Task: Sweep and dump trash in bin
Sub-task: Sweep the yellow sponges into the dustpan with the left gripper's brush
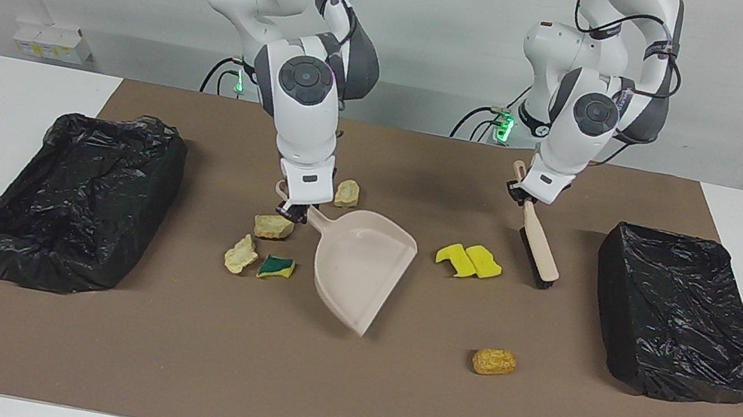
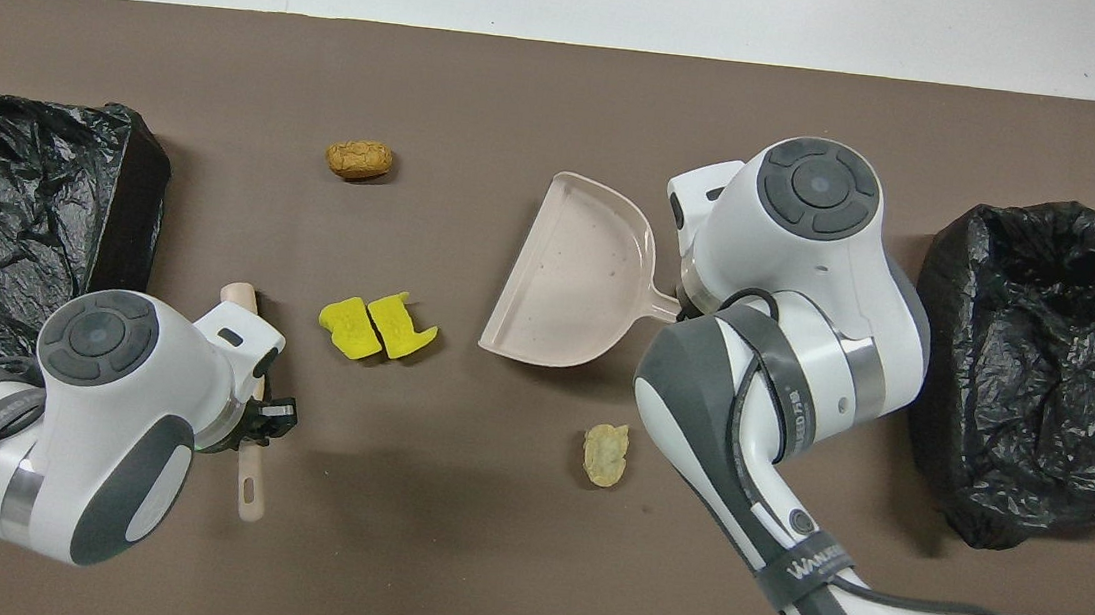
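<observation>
I've got the right gripper [image 1: 291,210] clamped on the dustpan [image 1: 361,268] handle. The pan is held roughly flat, mouth facing the left arm's end of the table. Left gripper [image 1: 521,194] is clamped on the brush [image 1: 537,247] handle, bristle end down at the mat [image 1: 337,401].

Trash positions as I see them:
- Two bright yellow sponge pieces [image 1: 468,260], touching each other, lie between the dustpan mouth and the brush, just beside the bristles and near the left gripper.
- Orange-brown chunk [image 1: 494,362] is alone, farther from the robots than the yellow pair, well apart from both grippers.
- One pale beige chunk [image 1: 273,225] is just beside the right gripper's tips, on the side toward the right arm's bin.
- Another pale chunk [image 1: 241,255] and the green-and-yellow sponge [image 1: 275,266] sit just past it, farther from the robots.
- A beige crumb [image 1: 347,193] lies nearer to the robots than the pan, close to the right wrist.

Black-lined bins at both ends: right arm's end [image 1: 79,195], left arm's end [image 1: 681,317]. I can't see any trash in either bin.
</observation>
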You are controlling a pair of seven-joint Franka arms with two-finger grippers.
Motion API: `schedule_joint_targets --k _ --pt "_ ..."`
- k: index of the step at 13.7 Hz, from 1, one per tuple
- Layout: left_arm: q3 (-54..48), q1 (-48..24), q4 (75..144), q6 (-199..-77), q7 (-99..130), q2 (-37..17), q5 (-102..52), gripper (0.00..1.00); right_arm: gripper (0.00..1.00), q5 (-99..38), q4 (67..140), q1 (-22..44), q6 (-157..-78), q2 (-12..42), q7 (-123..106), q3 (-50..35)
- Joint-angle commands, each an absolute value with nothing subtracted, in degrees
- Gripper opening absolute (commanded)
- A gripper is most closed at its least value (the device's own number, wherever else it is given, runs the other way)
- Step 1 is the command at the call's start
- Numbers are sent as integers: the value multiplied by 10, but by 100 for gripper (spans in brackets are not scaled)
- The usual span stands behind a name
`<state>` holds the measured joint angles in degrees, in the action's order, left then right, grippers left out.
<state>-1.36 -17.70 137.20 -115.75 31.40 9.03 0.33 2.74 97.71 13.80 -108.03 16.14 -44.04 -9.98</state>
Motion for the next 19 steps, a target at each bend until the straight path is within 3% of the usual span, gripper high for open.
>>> schedule_joint_targets --k 1,14,19 --pt "-15 -185 1390 -1185 311 88 4 0 0 74 1024 168 -1106 150 -470 -103" --pt "-17 -246 1387 -1222 224 80 -25 0 0 99 1039 191 -1130 168 -468 -103" --pt "-18 -285 1380 -1250 185 75 -116 0 0 98 1039 191 -1131 169 -465 -103"
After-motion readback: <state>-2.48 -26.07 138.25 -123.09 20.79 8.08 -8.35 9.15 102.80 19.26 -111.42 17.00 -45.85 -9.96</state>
